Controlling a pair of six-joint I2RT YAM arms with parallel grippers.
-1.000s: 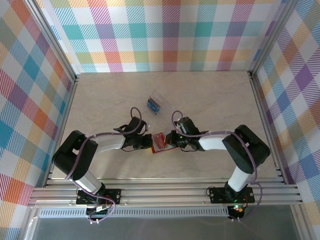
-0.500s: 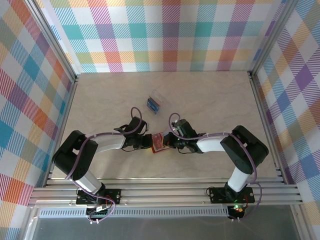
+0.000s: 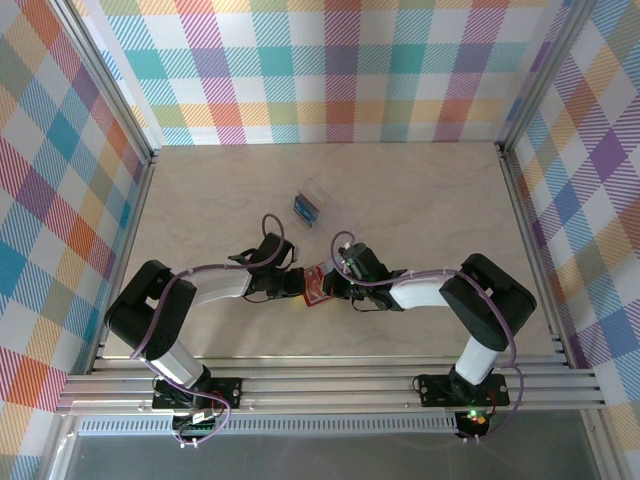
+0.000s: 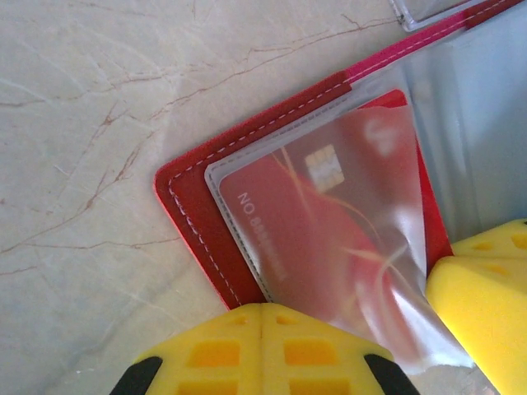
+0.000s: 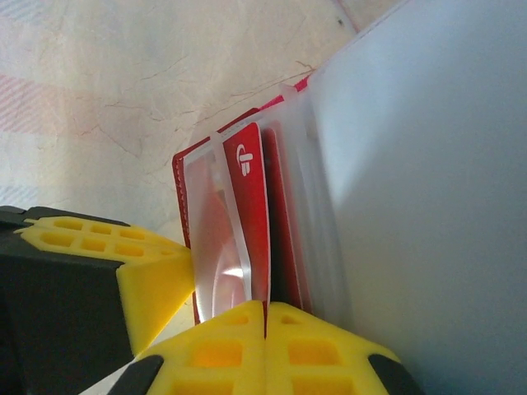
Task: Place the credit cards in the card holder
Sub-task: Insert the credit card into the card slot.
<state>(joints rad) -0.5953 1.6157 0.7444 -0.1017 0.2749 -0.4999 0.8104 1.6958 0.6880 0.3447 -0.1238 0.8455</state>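
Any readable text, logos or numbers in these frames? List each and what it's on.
"NO…": white print on the red credit card tucked inside the card holder; the letters after that are blurred.
White logo near the end of that card, right wrist view: a mark, no legible letters.
Blue item in the clear plastic case: too small to read.
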